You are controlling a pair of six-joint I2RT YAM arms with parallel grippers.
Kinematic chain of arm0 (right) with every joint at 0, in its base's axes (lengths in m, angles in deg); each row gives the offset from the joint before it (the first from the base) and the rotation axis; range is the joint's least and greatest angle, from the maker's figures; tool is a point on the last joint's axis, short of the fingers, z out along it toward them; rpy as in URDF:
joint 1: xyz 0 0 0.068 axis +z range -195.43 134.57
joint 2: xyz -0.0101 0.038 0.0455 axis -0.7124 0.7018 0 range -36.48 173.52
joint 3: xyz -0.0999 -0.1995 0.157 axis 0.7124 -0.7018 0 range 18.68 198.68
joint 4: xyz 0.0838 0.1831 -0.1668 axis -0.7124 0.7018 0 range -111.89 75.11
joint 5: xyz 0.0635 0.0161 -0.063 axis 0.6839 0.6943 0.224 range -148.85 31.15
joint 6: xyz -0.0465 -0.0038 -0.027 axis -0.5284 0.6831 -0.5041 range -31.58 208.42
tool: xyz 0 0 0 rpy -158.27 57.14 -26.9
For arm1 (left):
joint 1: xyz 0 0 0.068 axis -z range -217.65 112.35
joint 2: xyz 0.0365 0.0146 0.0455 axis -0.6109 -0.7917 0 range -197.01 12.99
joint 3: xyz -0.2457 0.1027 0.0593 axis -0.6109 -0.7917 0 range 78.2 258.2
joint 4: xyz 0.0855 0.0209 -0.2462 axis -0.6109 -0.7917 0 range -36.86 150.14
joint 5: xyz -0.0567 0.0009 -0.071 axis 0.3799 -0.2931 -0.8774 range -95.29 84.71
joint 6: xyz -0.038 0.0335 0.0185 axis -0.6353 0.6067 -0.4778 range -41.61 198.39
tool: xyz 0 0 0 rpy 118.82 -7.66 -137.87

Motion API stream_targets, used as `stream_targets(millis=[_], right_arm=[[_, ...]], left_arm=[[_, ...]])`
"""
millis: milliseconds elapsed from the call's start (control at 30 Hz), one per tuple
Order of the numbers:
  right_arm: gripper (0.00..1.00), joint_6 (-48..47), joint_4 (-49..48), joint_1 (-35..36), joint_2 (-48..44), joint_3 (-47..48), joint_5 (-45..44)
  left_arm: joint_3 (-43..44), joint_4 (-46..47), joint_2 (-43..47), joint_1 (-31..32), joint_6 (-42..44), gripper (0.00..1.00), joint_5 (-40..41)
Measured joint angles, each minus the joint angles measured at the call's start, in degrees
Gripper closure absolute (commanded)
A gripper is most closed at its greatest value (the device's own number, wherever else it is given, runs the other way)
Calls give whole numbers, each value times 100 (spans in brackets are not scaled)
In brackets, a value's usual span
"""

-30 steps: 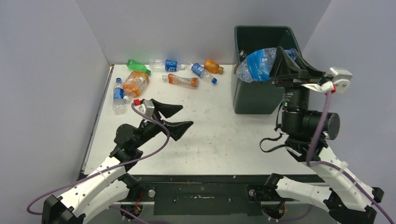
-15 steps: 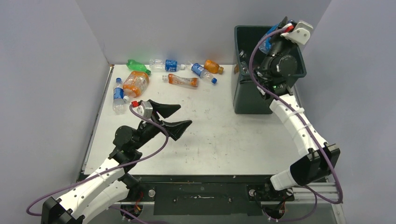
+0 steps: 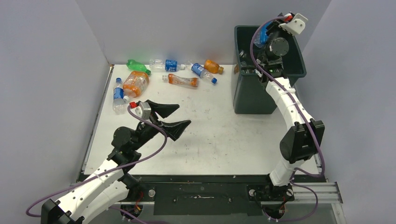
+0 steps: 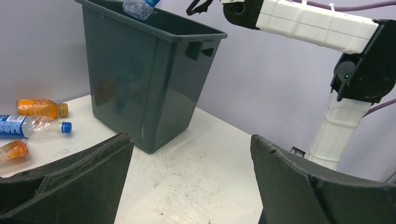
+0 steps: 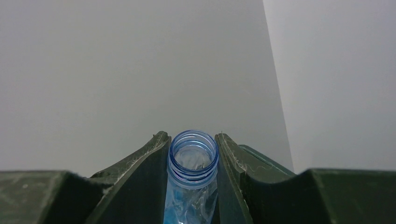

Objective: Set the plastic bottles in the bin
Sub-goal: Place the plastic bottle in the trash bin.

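Note:
The dark green bin (image 3: pixel 250 95) stands at the back right of the table; it also shows in the left wrist view (image 4: pixel 140 84). My right gripper (image 3: pixel 265 36) is above the bin's opening, shut on a crumpled clear-blue bottle (image 5: pixel 193 158) with no cap, held by the neck between the fingers (image 5: pixel 144 163). That bottle's body shows over the rim in the left wrist view (image 4: pixel 137 7). My left gripper (image 3: pixel 183 116) is open and empty above mid-table, pointing toward the bin. Several bottles lie at the back left, among them a green one (image 3: pixel 137 65) and a large orange one (image 3: pixel 135 83).
Other loose bottles: a clear one with a blue label (image 3: pixel 166 65), a small orange one (image 3: pixel 213 66), a crushed orange one (image 3: pixel 183 80) and a clear one by the left wall (image 3: pixel 118 94). Grey walls close the left, back and right sides.
My right arm has stretched down and back, carrying the blue bottle from the bin's front rim to over its opening. The left arm has barely moved.

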Motion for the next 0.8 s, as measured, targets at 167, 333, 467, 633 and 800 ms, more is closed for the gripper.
stream_targets(millis=[167, 333, 467, 633, 800], right_arm=[[95, 304, 304, -162, 437, 249, 55], [95, 566, 555, -356, 564, 278, 70], [94, 656, 568, -444, 564, 284, 74], [86, 732, 575, -455, 699, 369, 103], [58, 894, 704, -455, 938, 385, 356]], left_arm=[[0, -26, 28, 0, 50, 4, 52], [0, -39, 37, 0, 61, 4, 70], [0, -39, 17, 0, 61, 4, 70], [0, -68, -17, 0, 63, 4, 74], [0, -173, 85, 0, 125, 4, 369]])
